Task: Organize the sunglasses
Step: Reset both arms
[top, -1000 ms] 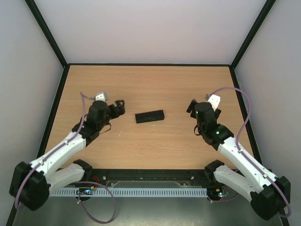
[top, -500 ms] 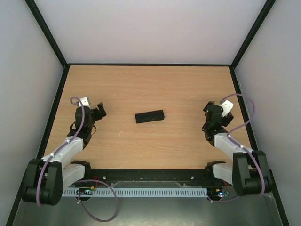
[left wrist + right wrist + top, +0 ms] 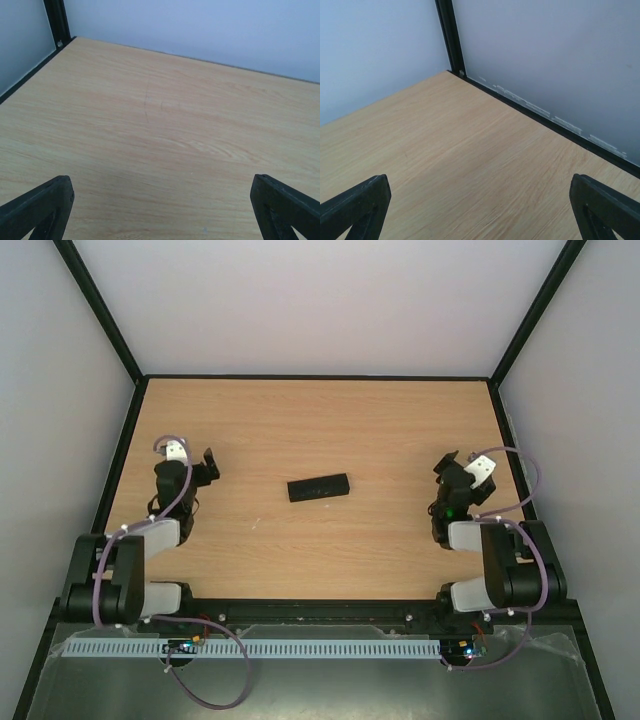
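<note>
Over the tabletop (image 3: 320, 410), the left gripper (image 3: 207, 464) and right gripper (image 3: 446, 462) are sitting close to their bases, jaws wide and holding nothing. The black case (image 3: 318, 487) is lying between them. The sunglasses are showing in no view and are probably lying inside it, so the task is likely finishing and needing no further grasp.

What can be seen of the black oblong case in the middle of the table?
The black case is small, flat and oblong, dark all over. It lies near the centre of the wooden table, slightly tilted, its right end a little farther back. It looks closed; finer details are too small to tell. Only the table touches it.
</note>
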